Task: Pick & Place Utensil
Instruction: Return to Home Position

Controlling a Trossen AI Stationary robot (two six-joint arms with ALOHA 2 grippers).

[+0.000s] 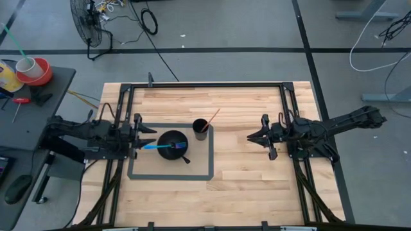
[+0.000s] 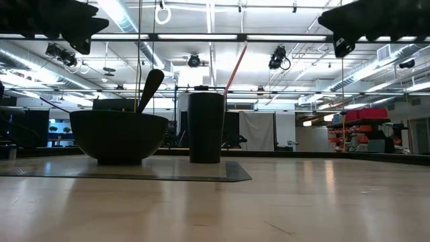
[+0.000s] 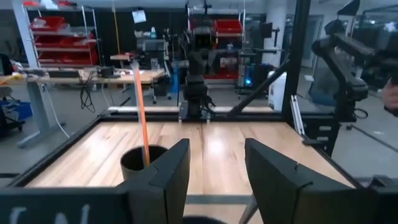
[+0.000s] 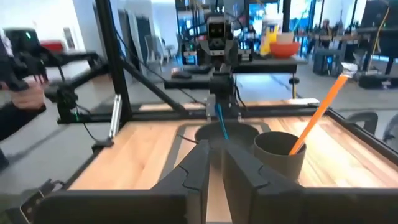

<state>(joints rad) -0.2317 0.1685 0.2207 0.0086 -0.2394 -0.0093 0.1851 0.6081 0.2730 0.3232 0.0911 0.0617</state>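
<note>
A black bowl (image 1: 172, 145) and a black cup (image 1: 201, 130) stand on a grey-framed mat (image 1: 170, 176). A blue-handled utensil (image 1: 162, 147) lies in the bowl with its dark head (image 1: 183, 156) on the far-right rim and its handle end sticking out over the left rim. An orange stick (image 1: 211, 118) leans in the cup. My left gripper (image 1: 148, 137) hovers open just left of the bowl, with the blue handle end close to its near finger; nothing sits between its fingers (image 3: 217, 171). My right gripper (image 1: 252, 136) waits shut to the right of the cup (image 4: 280, 152).
A black metal frame (image 1: 205, 85) runs around the wooden table. Bare wood (image 1: 237, 179) lies between the mat and the right arm. A side table with a red bowl stands off the far left corner. A person's hand (image 4: 18, 93) shows beyond the table.
</note>
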